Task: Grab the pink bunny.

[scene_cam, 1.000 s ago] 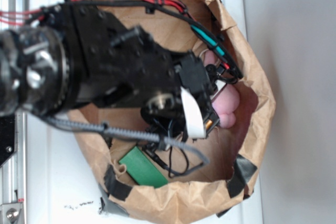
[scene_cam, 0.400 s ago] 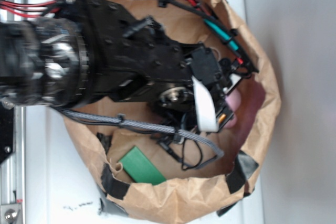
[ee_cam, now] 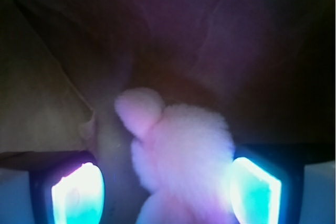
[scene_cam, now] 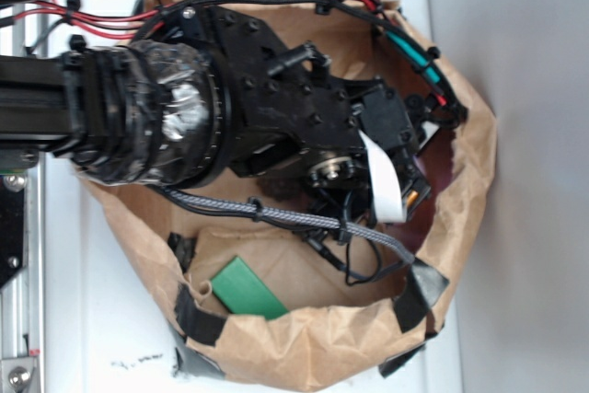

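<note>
Now gripper (ee_cam: 167,190) spread wide, pink bunny (ee_cam: 181,153) lower centre between fingers (ee_cam: 79,192), inside paper bag (scene_cam: 313,347).

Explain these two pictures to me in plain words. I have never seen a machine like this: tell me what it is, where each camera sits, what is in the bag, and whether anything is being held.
The black machine is a robot arm with cables strapped along it. It ends in a gripper, a two-fingered claw.

The exterior picture is taken from above. It shows the arm reaching into a crumpled brown paper bag on a white surface. A green block lies on the bag's floor. The arm hides the toy from this camera.

The wrist picture comes from a camera on the arm itself, looking out between the fingers, which glow blue-white at the lower corners. Between them sits the pink bunny, a fuzzy pale-pink plush, blurred by closeness.

The jaws stand apart on either side of the bunny. Nothing is held yet; whether a finger already touches it cannot be told.
</note>
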`<state>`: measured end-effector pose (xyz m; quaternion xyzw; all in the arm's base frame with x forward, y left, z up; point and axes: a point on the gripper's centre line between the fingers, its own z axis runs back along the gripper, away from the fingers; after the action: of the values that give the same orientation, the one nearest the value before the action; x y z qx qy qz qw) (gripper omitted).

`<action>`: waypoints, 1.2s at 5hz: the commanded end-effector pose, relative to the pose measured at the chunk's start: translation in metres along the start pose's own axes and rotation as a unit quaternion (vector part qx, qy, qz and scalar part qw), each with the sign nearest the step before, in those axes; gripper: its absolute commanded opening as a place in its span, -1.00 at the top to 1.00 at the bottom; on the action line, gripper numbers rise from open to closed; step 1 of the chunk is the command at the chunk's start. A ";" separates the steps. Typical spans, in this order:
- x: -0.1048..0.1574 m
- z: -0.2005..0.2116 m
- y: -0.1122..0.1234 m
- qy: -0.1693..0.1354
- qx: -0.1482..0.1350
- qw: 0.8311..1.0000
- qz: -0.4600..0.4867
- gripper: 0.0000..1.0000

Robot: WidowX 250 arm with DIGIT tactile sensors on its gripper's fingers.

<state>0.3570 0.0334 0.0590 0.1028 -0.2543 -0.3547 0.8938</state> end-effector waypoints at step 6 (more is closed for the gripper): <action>0.006 0.036 0.022 -0.004 0.021 0.995 0.093 1.00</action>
<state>0.3448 0.0339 0.0580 0.0734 -0.2285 -0.2805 0.9294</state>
